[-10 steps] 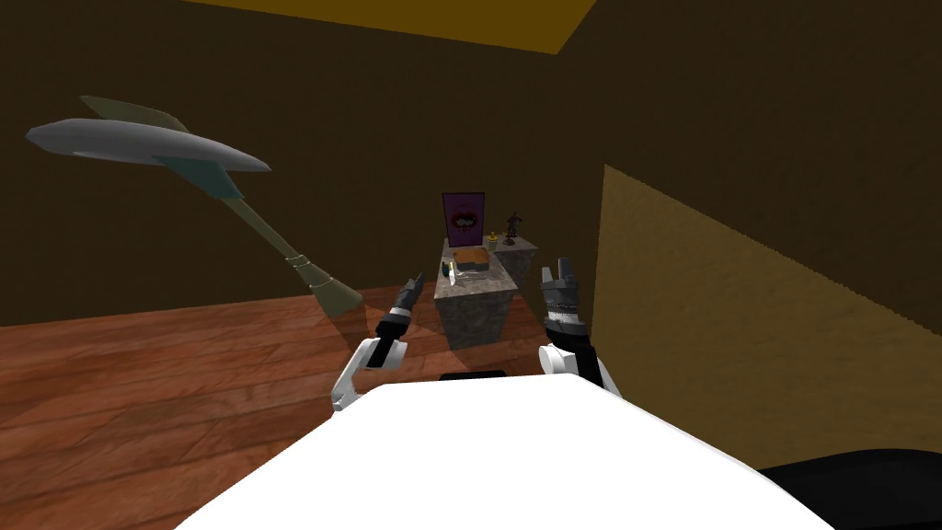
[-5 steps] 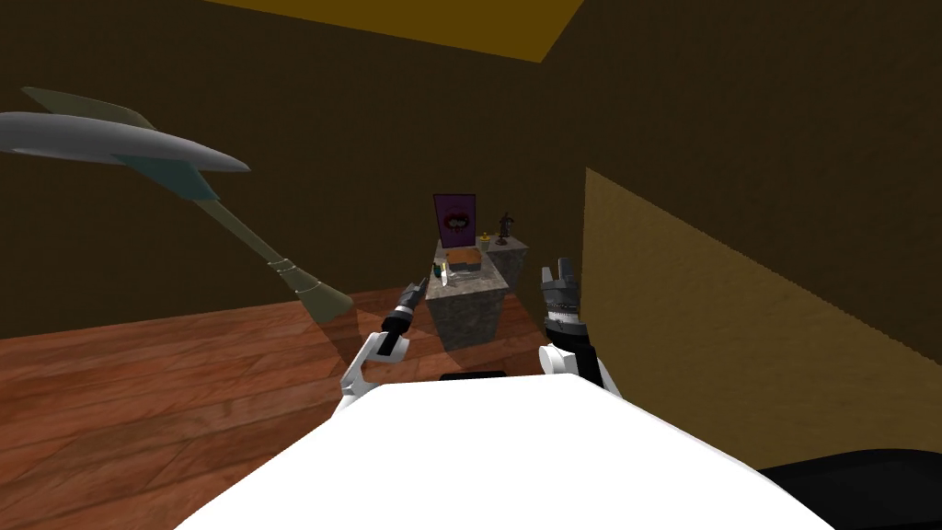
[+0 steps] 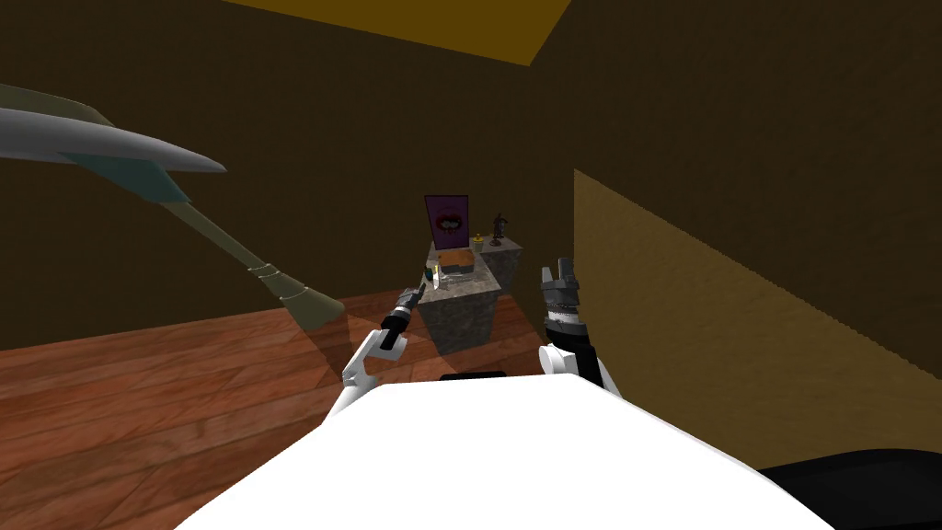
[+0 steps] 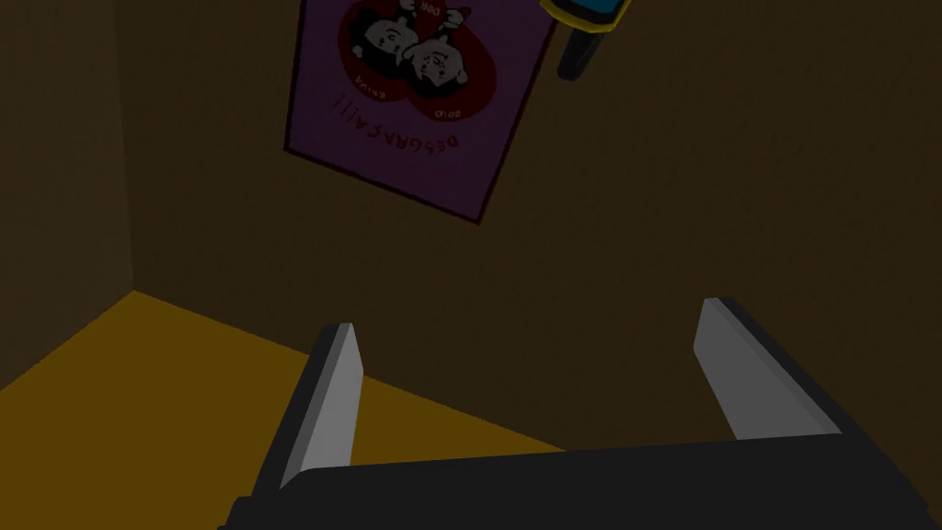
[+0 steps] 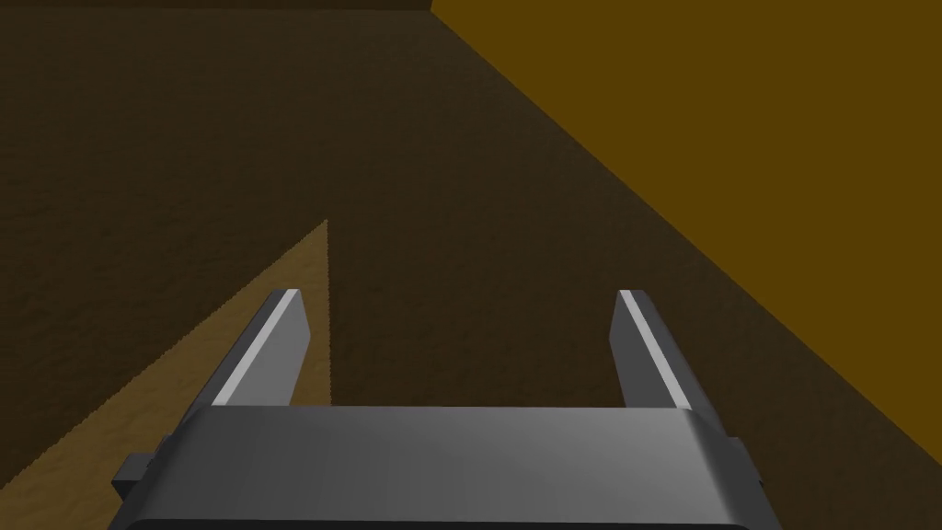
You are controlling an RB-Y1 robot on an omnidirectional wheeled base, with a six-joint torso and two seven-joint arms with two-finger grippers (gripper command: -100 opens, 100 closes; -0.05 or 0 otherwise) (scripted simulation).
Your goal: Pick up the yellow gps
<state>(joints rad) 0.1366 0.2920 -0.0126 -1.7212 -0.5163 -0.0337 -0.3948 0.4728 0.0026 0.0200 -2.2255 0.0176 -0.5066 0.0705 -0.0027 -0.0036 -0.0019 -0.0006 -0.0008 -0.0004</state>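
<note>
The gps (image 3: 430, 273), yellow-rimmed with a blue face, is seen at the left edge of a stone block's (image 3: 460, 317) top. An orange-topped box (image 3: 457, 262) is set beside it on the same top. A purple poster (image 3: 446, 221) is hung on the wall behind the block. On a second block (image 3: 506, 262) behind, a small yellow thing (image 3: 477, 244) and a dark figurine (image 3: 499, 227) are placed.

The left gripper (image 3: 416, 293) is held near the first block's left front corner, its fingers spread and nothing between them. In the left wrist view the gps (image 4: 589, 9) and poster (image 4: 419, 101) are seen well beyond the left gripper (image 4: 543, 386). The right gripper (image 3: 558, 271) is raised to the right of the block, its fingers likewise spread (image 5: 465, 350).
</note>
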